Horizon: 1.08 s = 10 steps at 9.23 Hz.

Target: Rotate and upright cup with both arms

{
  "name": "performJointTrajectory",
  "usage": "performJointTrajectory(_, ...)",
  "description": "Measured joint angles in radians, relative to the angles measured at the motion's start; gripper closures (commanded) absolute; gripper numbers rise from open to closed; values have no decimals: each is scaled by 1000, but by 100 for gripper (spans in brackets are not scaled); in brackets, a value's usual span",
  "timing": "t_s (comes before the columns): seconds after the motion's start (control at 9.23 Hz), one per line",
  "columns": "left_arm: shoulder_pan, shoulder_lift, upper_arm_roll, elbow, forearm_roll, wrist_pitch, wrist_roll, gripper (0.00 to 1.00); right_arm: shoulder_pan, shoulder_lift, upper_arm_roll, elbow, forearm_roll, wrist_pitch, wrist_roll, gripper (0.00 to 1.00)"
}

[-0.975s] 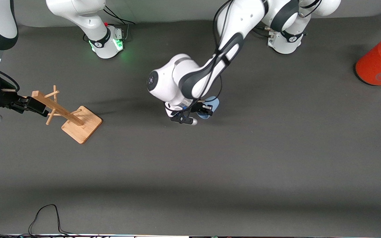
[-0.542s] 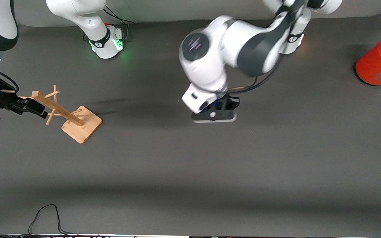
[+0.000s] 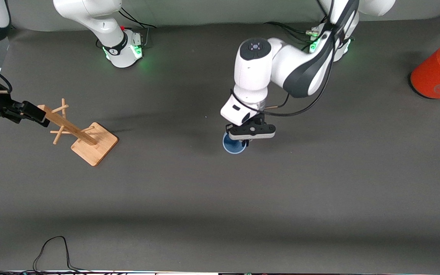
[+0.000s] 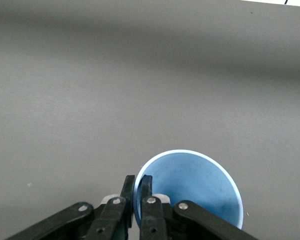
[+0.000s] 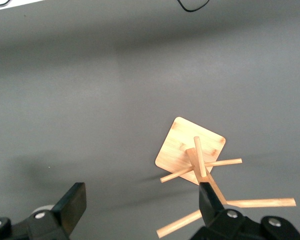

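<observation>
Overhead, the front view shows the pale-blue cup [image 3: 234, 145] upright near the counter's [image 3: 319, 183] middle, mouth up, under the left end effector [image 3: 245, 139]; the right end effector [image 3: 33, 114] hangs over the wooden rack [image 3: 84, 138]. The left wrist view shows fingers [image 4: 146, 189] pinched on the matte cup's [image 4: 195, 190] rim. The right wrist view shows its prongs spread wide above the rack [image 5: 197, 155].

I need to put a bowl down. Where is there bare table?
The broad strip nearer the front camera than the cup and wooden rack is bare, as is the stretch between cup and orange can. It is crowded around the left gripper pinching the cup's rim, and where the open right gripper hangs over the rack.
</observation>
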Motion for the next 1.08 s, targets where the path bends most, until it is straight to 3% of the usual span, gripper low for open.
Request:
performJointTrajectory(0.11,4,2,1,-71,104,92,-107,100,0,-10,0,0,0,-1,-1,0)
performJointTrajectory(0.33,4,20,-1,-151,352,154,-377,100,1,-22,0,-2,-1,-10,-3,0)
performJointTrajectory(0.76,-52,125,-9,-160,651,164,-783,100,13,-68,4,-28,-41,-75,-7,0)
performJointTrajectory(0.87,-67,142,-9,-160,684,164,-841,21,21,-75,4,-29,-46,-75,-7,0)
performJointTrajectory(0.98,-81,149,-8,-157,697,156,-874,0,26,-77,4,-32,-47,-75,-11,0)
performJointTrajectory(1.08,-86,149,-9,-154,697,141,-876,0,26,-76,4,-39,-47,-75,-30,0)
